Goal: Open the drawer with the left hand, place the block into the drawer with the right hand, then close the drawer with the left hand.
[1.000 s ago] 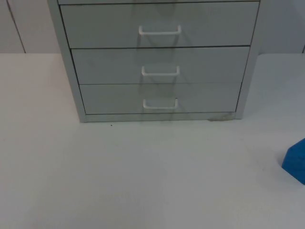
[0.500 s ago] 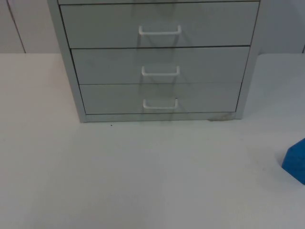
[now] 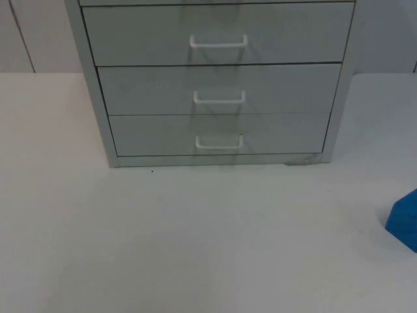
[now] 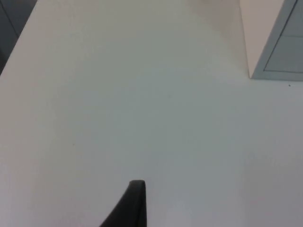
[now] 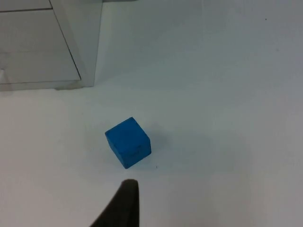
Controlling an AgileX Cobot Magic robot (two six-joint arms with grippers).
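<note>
A grey drawer cabinet (image 3: 218, 78) stands at the back of the white table, with three drawers, all shut. Each drawer has a white handle: top (image 3: 218, 43), middle (image 3: 219, 98), bottom (image 3: 219, 143). A blue block (image 3: 404, 218) lies on the table at the far right, in front of the cabinet's right corner. In the right wrist view my right gripper (image 5: 124, 201) hangs above the table a short way from the blue block (image 5: 128, 142), apart from it. My left gripper (image 4: 134, 201) hovers over bare table left of the cabinet's corner (image 4: 274, 56).
The white table top (image 3: 195, 235) stretches wide in front of the cabinet. The grey partition wall (image 3: 26, 32) rises behind it. The cabinet's lower right corner (image 5: 87, 71) stands beyond the block in the right wrist view.
</note>
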